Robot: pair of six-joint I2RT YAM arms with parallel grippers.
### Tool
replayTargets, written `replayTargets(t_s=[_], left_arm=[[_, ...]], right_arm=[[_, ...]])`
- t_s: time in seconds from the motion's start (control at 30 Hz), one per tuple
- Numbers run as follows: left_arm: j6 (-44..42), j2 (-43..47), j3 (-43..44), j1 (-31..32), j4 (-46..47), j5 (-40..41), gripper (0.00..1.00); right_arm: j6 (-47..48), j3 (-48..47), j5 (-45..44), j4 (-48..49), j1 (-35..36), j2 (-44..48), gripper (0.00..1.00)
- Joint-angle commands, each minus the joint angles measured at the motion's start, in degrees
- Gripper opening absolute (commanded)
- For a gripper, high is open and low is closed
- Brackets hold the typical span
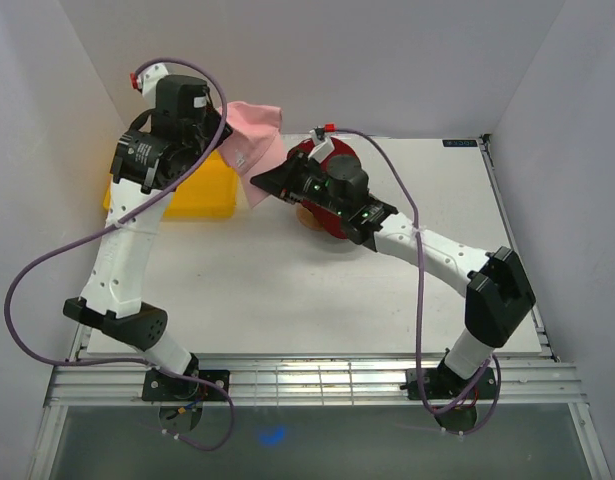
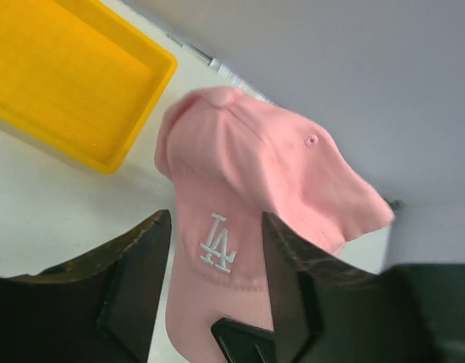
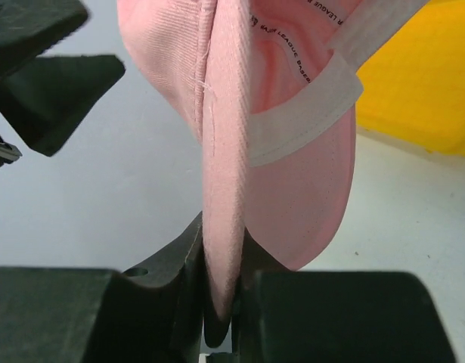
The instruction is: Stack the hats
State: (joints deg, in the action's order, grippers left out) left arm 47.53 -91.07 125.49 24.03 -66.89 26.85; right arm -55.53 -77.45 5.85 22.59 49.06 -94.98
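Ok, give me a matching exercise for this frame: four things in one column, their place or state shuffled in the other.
Things:
1. pink cap
2. red cap
3. yellow tray
4. right end effector

Place or state:
A. on the table, far left
B. shut on a pink edge
C. held up in the air
D. mostly hidden under the right arm

Pairs: 1-C, 2-D, 3-A, 4-B

Pink cloth baseball cap (image 2: 255,174): matt twill weave, white embroidered logo, white tape seams inside. Yellow plastic tray (image 2: 66,83) at ten o'clock: smooth, slightly glossy.
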Motion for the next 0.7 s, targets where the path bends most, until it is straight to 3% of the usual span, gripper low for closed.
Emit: replayTargets(t_s=[0.0, 0.1, 0.2, 0.4, 0.67], left_arm=[[-5.42, 2.83, 6.33, -2.93, 5.01, -1.1, 0.64], [-7.09, 2.3, 10.65, -3.73, 6.95, -1.19, 0.77], [-7.54, 4.75, 8.2, -4.26, 10.63, -1.89, 0.81], [-5.08, 9.06, -1.63, -4.43, 15.12, -3.64, 0.81], [-3.76, 12.49, -9.03, -4.43, 18.9, -5.05, 0.8]], right_arm=[[-10.29, -3.23, 11.71, 1.66, -6.24, 2.61, 0.08], [-17.75, -5.42, 19.01, 5.52, -10.64, 1.64, 0.08], [-23.91, -10.25, 26.92, 5.89, -14.68, -1.78, 0.08], [-38.75, -9.66, 32.47, 14.84, -20.49, -2.93, 0.08], [-47.21, -2.98, 37.99, 23.98, -27.78, -2.14, 0.08]])
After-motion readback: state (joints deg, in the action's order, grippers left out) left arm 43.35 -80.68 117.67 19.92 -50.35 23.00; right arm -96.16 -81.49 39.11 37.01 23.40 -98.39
